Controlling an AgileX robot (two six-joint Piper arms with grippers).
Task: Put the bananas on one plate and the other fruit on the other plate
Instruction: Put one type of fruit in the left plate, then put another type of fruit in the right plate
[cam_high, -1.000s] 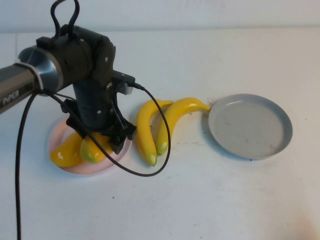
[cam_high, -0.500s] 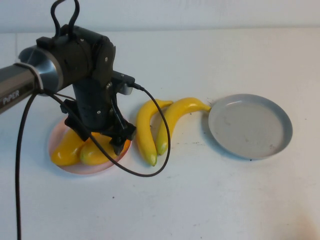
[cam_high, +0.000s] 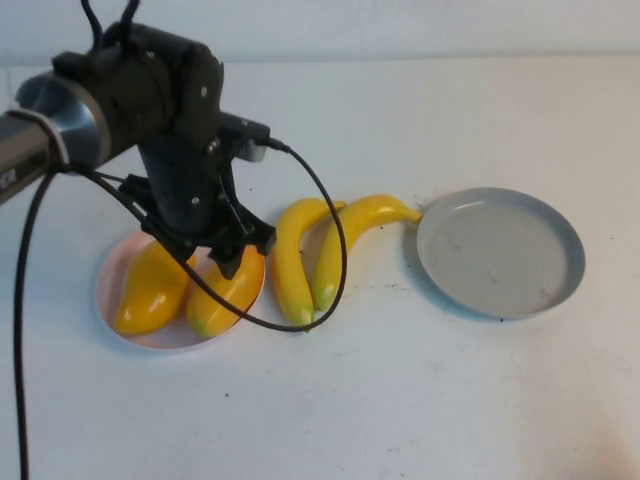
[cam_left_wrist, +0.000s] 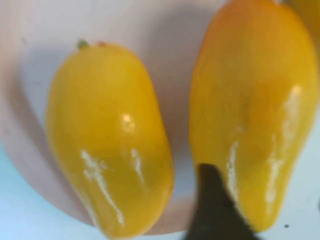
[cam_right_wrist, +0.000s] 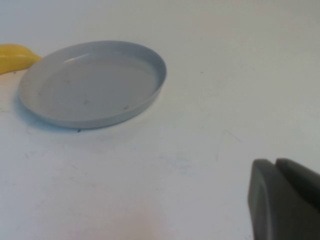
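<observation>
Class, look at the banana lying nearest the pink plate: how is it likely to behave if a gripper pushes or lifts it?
The banana is long and curved, so a push would probably swing it rather than slide it straight. It lies against the second banana, which would likely shift too. Its glossy skin may slip in a narrow grip.
</observation>
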